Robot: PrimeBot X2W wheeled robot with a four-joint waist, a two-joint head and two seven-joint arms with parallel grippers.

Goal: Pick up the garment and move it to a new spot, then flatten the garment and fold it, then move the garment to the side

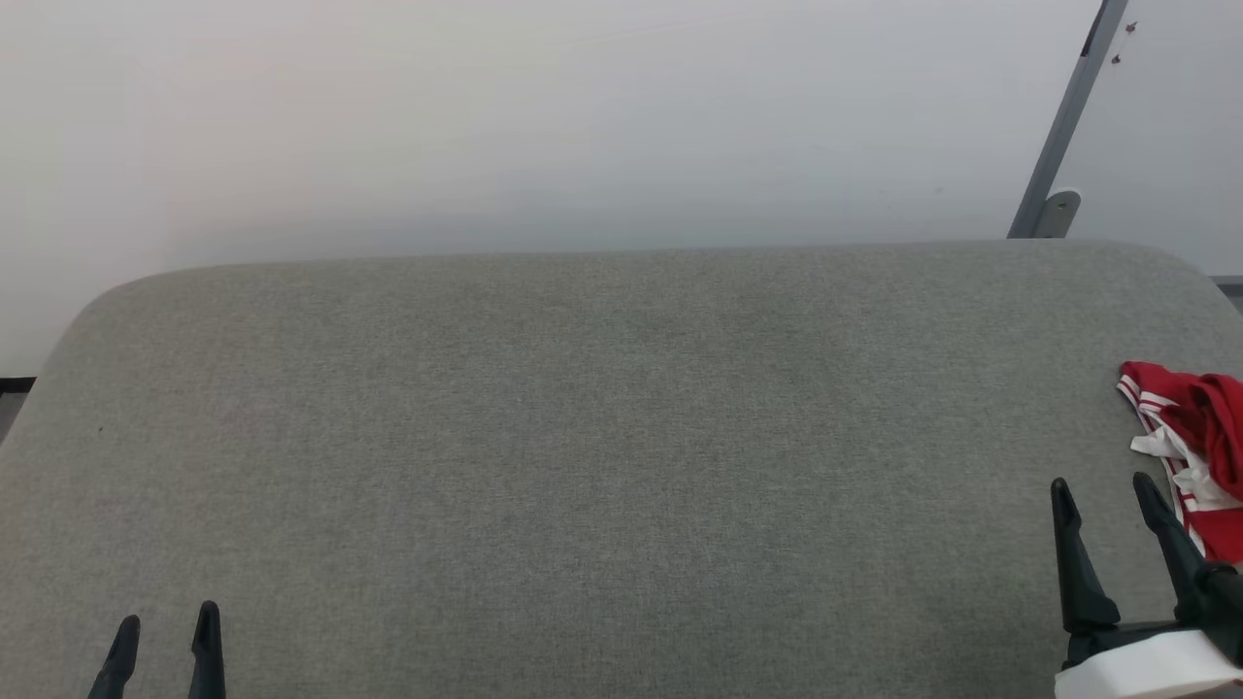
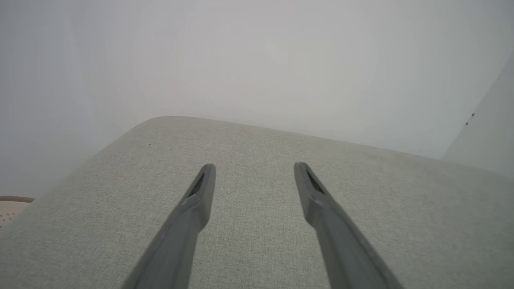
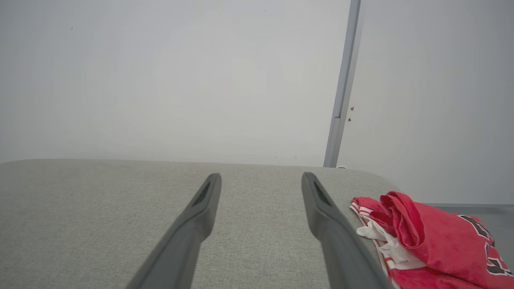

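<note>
Looking down from the head camera, I am seeing the crumpled red jersey-style T-shirt with white sleeves and red-and-white striped trim lying bunched at the right edge of the frame. It is resting on the wide grey fabric-covered worktop, partly cut off by the frame. My right claw is hovering at the lower right, its two dark fingers standing apart and gripping nothing. The outer finger is sitting just beside the shirt's striped edge, and I cannot tell whether it is touching. In the right wrist view the shirt is showing at the lower right, with part of its black, white-edged lettering peeking out at the frame edge. My left claw is waiting at the lower left, well apart from the shirt. Its fingers are also spread, with bare grey fabric between them in the left wrist view. A slanted grey metal post is leaning against the white wall at the upper right.
</note>
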